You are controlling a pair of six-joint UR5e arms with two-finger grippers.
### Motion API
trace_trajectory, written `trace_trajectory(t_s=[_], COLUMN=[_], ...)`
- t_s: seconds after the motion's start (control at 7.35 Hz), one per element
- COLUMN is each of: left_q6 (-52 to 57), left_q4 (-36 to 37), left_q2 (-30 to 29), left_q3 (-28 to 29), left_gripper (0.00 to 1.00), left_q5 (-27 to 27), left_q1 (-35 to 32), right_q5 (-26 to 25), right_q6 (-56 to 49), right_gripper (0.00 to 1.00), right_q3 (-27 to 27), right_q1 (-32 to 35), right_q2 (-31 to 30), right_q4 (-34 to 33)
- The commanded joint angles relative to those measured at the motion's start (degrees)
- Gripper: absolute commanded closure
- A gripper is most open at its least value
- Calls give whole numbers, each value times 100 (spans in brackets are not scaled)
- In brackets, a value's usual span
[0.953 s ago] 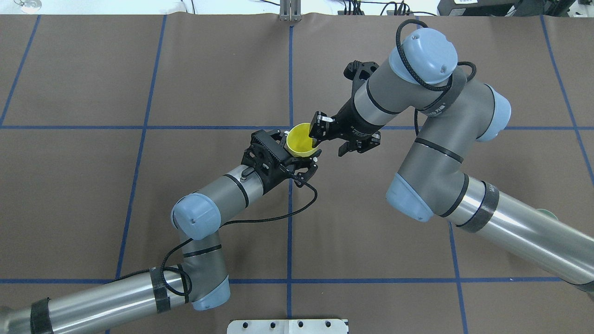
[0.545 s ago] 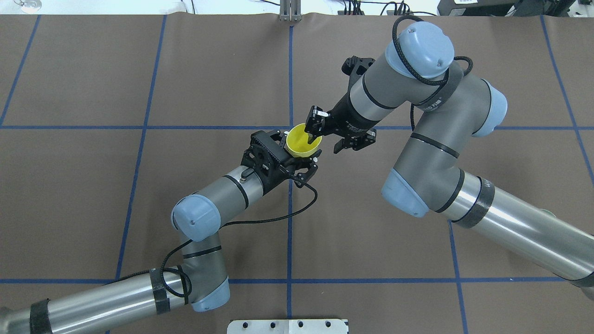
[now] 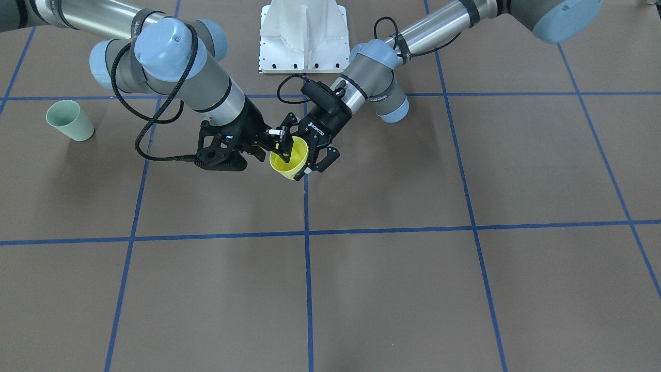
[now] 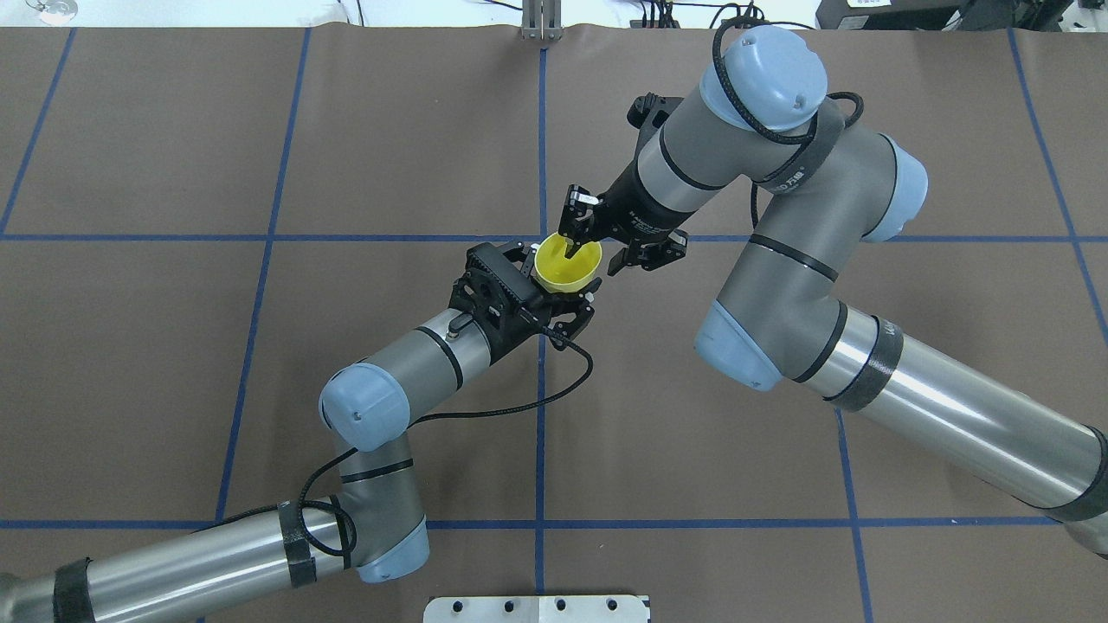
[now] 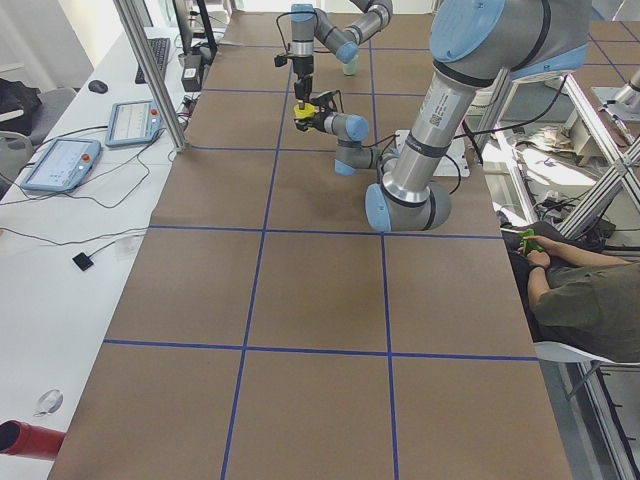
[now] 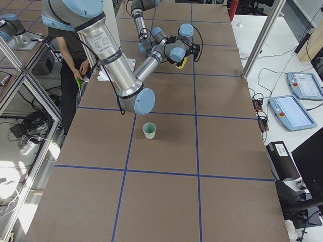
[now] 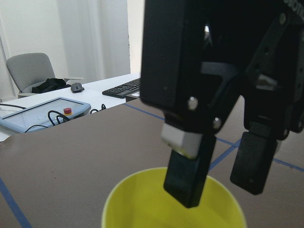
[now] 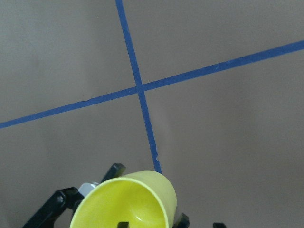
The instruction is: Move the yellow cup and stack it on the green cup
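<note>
The yellow cup [image 4: 567, 266] is held above the table's middle, tilted, in my left gripper [image 4: 561, 284], which is shut on its lower wall. My right gripper [image 4: 595, 254] is open and straddles the cup's rim, with one finger inside the cup and one outside. The left wrist view shows the yellow cup [image 7: 142, 204] with the right gripper's fingers [image 7: 187, 183] over it. The right wrist view shows the yellow cup [image 8: 128, 202] from above. The green cup [image 3: 69, 120] stands upright on the table on my right side, also seen in the exterior right view [image 6: 149, 130]. My right arm hides it in the overhead view.
A white mounting plate [image 3: 302, 36] sits at the robot's base. Blue tape lines [image 4: 541, 415] grid the brown table cover. A side bench with tablets [image 5: 60, 162] and a keyboard runs along the far edge. A seated operator [image 5: 580, 300] is beside the robot.
My right arm has moved left toward the yellow cup, and one of its fingers now reaches inside the rim. My left gripper and the cup have stayed in place.
</note>
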Motion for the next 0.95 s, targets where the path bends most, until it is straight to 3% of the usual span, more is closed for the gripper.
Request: trace_trajectory(t_s=[0.0, 0.41, 0.82], left_q6=[31, 40, 31], left_q4=[-1, -1, -1], left_q2=[0, 44, 18], left_q3=[-14, -14, -32], left_gripper=[53, 53, 53], left_q5=[0, 0, 0], left_q1=[0, 0, 18], right_q5=[46, 231, 223], right_q6=[59, 59, 50], right_gripper=[55, 64, 63], right_q3=[-26, -9, -9], right_q1=[33, 157, 157], right_q2=[40, 31, -21], right_q4=[7, 16, 25])
